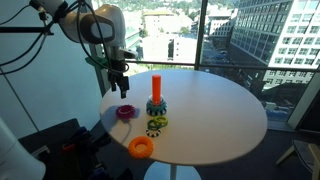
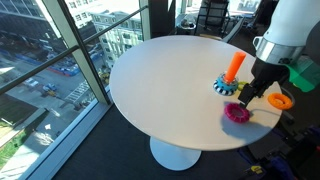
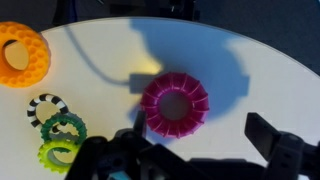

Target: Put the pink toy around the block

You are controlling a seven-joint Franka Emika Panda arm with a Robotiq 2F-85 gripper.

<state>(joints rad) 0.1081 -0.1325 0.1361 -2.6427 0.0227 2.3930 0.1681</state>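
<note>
Orange ring [image 3: 38, 60]: far left in wrist view, apart from the others.
Small rings [image 3: 52, 122]: three clustered, lowest partly cut off by claw.
Pink ring [image 3: 152, 104]: flat on table, near peg [image 1: 156, 87], not on it.
Claw [image 1: 119, 92]: fingers apart, over pink ring.
Peg: outside wrist view.
Surface: round white table [image 1: 220, 110], windows [image 1: 240, 30] behind.

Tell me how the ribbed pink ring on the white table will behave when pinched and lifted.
The ribbed magenta plastic ring looks moulded, so probably light and fairly stiff. Its ridges should give grip rather than slip. It lies flat on the round white table, so a push should slide it; on edge it would likely roll.
</note>
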